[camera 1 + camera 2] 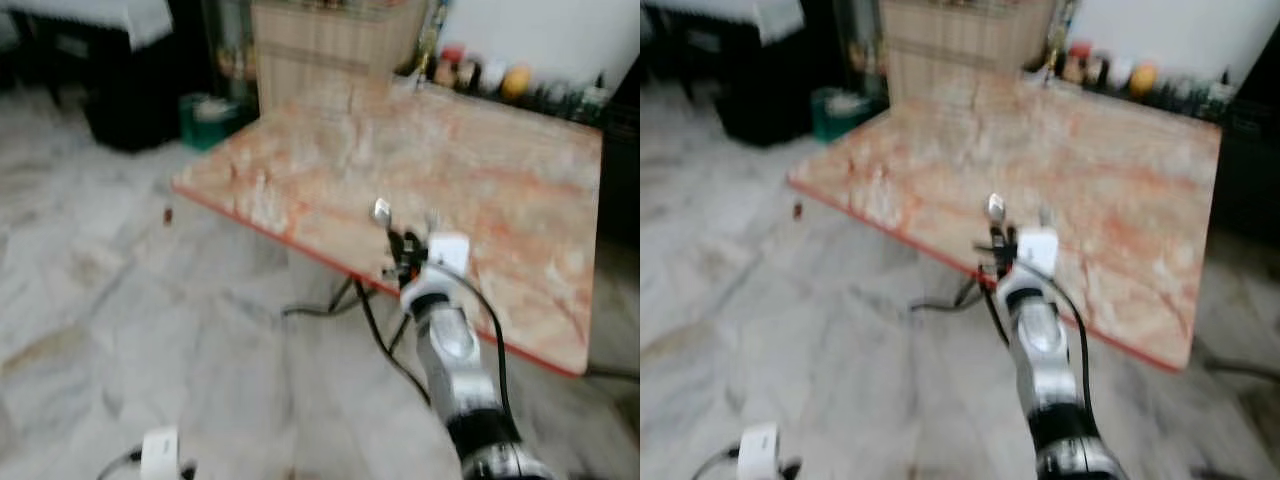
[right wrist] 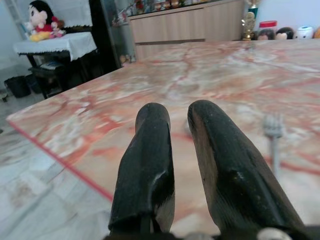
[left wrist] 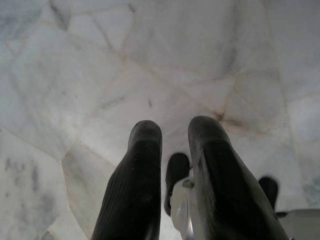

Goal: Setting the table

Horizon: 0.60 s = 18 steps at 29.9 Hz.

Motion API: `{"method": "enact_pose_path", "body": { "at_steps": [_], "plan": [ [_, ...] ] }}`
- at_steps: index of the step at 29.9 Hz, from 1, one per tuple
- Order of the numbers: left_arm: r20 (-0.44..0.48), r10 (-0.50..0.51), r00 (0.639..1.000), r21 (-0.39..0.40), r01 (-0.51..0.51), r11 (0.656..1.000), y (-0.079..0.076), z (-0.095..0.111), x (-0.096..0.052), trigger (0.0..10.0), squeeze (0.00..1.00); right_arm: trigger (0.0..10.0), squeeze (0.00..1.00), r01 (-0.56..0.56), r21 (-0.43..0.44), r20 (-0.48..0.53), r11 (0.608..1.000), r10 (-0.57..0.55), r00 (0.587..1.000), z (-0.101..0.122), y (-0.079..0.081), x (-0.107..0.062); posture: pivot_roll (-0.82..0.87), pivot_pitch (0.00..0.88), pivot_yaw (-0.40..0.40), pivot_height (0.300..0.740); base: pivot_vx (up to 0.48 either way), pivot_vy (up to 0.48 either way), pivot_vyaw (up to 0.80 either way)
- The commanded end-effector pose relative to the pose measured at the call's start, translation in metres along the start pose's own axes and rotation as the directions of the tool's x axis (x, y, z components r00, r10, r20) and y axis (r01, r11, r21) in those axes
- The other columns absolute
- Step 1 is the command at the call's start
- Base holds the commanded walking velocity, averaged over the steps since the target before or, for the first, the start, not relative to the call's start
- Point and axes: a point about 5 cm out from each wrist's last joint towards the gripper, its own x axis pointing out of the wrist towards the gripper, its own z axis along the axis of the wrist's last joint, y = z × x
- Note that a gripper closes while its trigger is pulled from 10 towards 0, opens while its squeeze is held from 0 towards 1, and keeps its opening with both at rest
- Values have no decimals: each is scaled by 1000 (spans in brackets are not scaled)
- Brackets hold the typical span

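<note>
Silver metal fork [image 2: 273,131] lying flat beside the right gripper [image 2: 180,117] over the near edge of the orange-veined marble table [image 1: 520,190], black fingers a narrow gap apart with nothing between them, silver right arm [image 1: 455,350] reaching forward, left gripper [image 3: 172,132] slightly parted above the grey marble floor [image 3: 100,65].

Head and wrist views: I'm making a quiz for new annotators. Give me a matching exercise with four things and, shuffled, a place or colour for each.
Things:
1. table
2. floor
3. left gripper
4. right gripper

Places and colours:
a. hangs low over the floor tiles
b. pale grey-white marble
c. over the table's near edge
d. pink-orange marbled top with a red edge

Pairs: 1-d, 2-b, 3-a, 4-c
</note>
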Motion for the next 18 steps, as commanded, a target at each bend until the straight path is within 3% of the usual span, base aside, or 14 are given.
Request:
{"method": "enact_pose_path", "body": {
  "at_steps": [1,18],
  "plan": [
    [-27,-18,999,-1,18,1000,-7,-7,-1,10000,0,10000,0,40,2,-10,999,-40,999,-1,-12,-2,30,13,-3,740,259,0,0],
    [-30,-19,999,2,19,1000,-6,-8,-1,10000,0,10000,0,44,-37,-26,998,-45,999,0,-19,-1,25,15,-2,740,257,0,0]
  ]
}}
